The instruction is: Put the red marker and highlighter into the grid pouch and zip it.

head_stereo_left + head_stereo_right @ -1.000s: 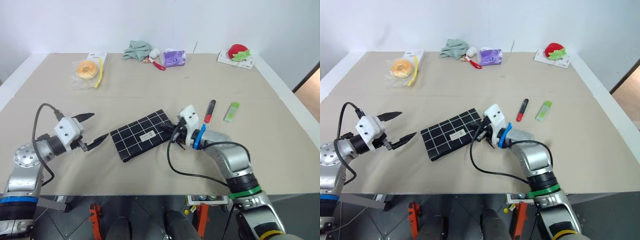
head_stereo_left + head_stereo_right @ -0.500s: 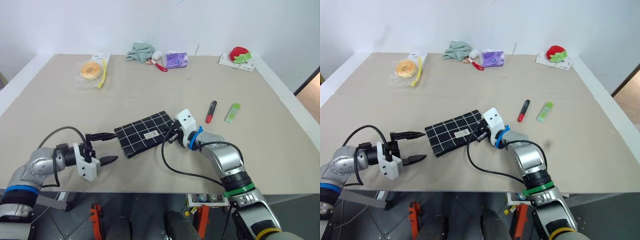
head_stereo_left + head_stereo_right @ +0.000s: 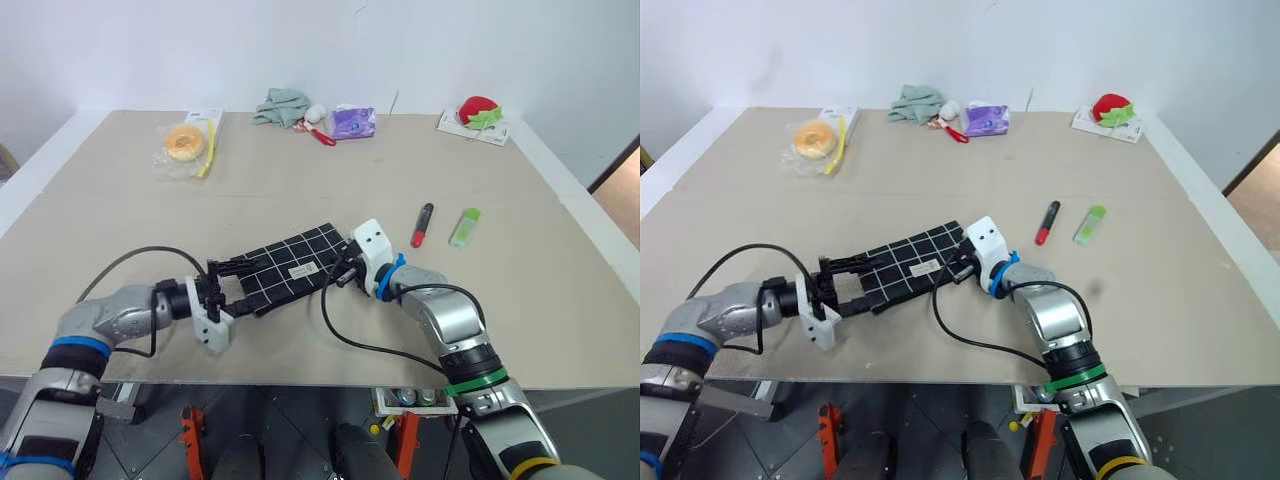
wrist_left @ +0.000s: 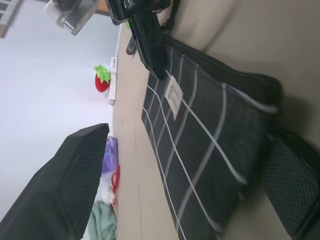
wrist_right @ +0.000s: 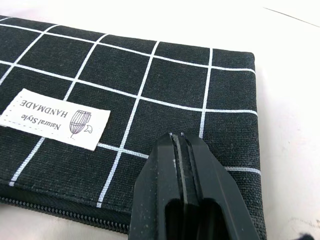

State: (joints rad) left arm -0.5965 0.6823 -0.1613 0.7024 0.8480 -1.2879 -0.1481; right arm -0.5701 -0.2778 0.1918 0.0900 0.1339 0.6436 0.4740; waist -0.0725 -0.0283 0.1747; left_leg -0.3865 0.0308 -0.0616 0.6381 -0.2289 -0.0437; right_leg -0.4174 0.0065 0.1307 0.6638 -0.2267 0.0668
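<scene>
Left end effector (image 3: 232, 283) gapes astride the grid pouch (image 3: 290, 270).

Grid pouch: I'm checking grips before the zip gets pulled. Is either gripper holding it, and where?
Left gripper is open around the grid pouch's end, not clamped. Right gripper is shut at the zipper end; a hold cannot be told.

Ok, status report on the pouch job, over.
Left gripper open, fingers astride grid pouch end. Right gripper shut at zipper end. Red marker, highlighter on table. Nothing in the way.

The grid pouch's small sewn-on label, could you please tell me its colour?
White with dark print, on the black grid pouch; the label shows best in the right wrist view.
</scene>
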